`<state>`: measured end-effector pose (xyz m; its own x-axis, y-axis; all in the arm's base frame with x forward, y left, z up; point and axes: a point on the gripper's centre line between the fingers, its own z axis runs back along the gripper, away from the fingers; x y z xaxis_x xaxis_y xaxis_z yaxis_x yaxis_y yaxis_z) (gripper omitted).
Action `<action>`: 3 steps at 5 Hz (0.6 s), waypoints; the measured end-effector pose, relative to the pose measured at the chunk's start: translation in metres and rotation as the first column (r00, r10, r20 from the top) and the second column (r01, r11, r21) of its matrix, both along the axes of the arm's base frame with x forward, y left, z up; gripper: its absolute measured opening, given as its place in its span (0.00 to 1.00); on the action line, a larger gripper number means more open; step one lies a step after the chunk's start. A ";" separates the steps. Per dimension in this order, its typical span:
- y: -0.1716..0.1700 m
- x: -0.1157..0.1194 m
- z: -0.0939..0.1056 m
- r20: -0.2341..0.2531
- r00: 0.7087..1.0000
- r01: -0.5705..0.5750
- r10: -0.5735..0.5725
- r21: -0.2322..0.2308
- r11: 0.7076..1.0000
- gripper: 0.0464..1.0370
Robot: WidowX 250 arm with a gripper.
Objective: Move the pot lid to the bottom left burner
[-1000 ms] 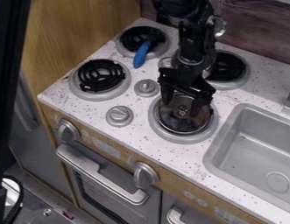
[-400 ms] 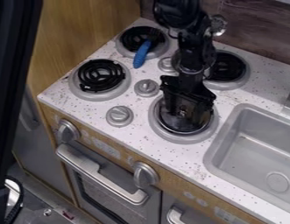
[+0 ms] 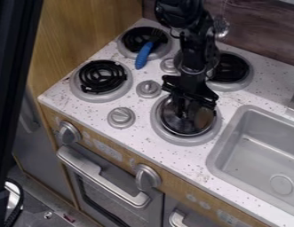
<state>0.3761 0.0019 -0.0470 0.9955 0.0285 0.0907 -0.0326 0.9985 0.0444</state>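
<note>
camera view: one pot lid (image 3: 200,119), clear and dark with a metal rim, lying over the near right burner (image 3: 170,139), within its silver ring. clock positions are counted from the lid, twelve towards the top edge.

one gripper (image 3: 183,114), black, pointing down over the middle of the lid; jaws narrow, drawn together on the lid at its knob. the arm (image 3: 193,53), black, rises from there to twelve o'clock.

one burner knob (image 3: 121,117), silver, at nine o'clock; a second (image 3: 148,88), between ten and eleven; a third (image 3: 168,65), between eleven and twelve, near the arm.

one near left burner (image 3: 101,80), black coil in a silver ring, at ten o'clock, its coil uncovered. one far left burner (image 3: 124,49), at eleven, bearing a blue-handled fork (image 3: 143,55), handle towards the viewer. one far right burner (image 3: 232,68), at one, partly behind the arm.

one sink (image 3: 217,153), gray, set into the speckled white counter (image 3: 190,162) at four o'clock, with a round drain (image 3: 282,184).

front panel, wood-toned: one large knob (image 3: 148,177) at seven o'clock; another (image 3: 69,132) between eight and nine; an oven handle (image 3: 100,176) between seven and eight.
</note>
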 end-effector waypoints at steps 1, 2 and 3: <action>0.003 -0.008 0.000 -0.012 1.000 0.002 -0.002 0.013 1.000 0.23; 0.021 -0.011 0.030 -0.012 0.998 -0.068 0.069 0.073 0.995 0.23; 0.050 -0.004 0.045 0.022 0.989 -0.150 0.148 0.085 0.985 0.23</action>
